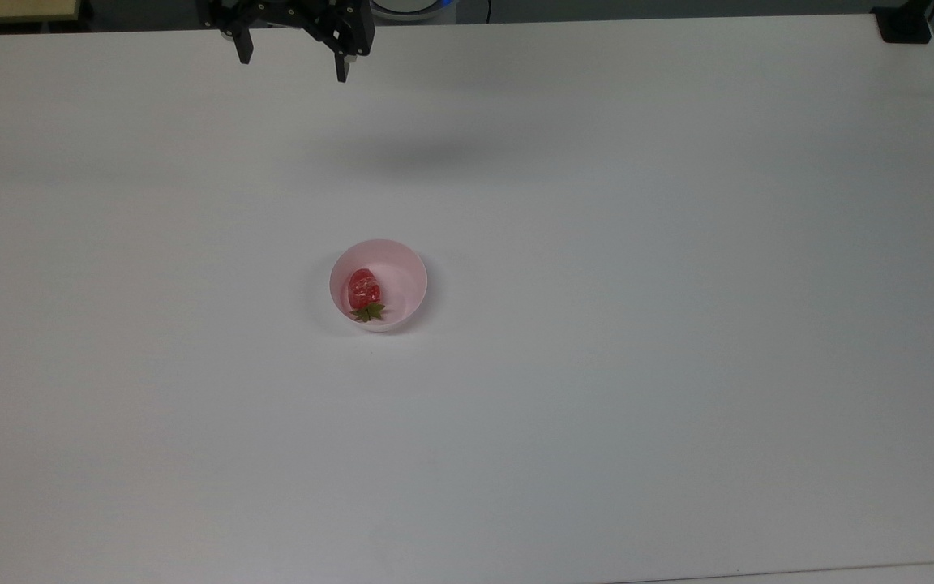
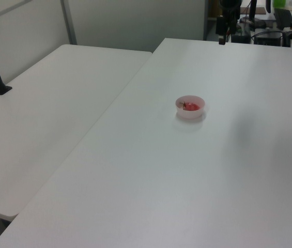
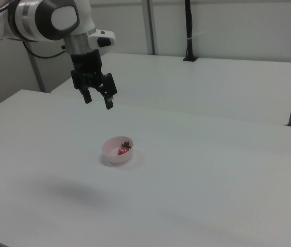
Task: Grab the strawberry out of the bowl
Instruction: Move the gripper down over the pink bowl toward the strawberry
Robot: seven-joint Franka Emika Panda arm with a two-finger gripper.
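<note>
Spread wide and empty, the black two-finger gripper [image 1: 293, 69] hangs in the air above the far part of the white table [image 1: 678, 324], well apart from the bowl and toward the top view's upper left of it. In the pale pink bowl [image 1: 406, 272] lies the red strawberry [image 1: 364, 287], at the top view's left of the bowl's floor, its green cap [image 1: 368, 311] pointing to the near rim. A second white table [image 3: 227, 85] stands beside the first.

A lab: plain white tables [image 3: 227, 170], a pole-mounted camera stand [image 3: 189, 31], cabled equipment [image 2: 270, 36] behind.
</note>
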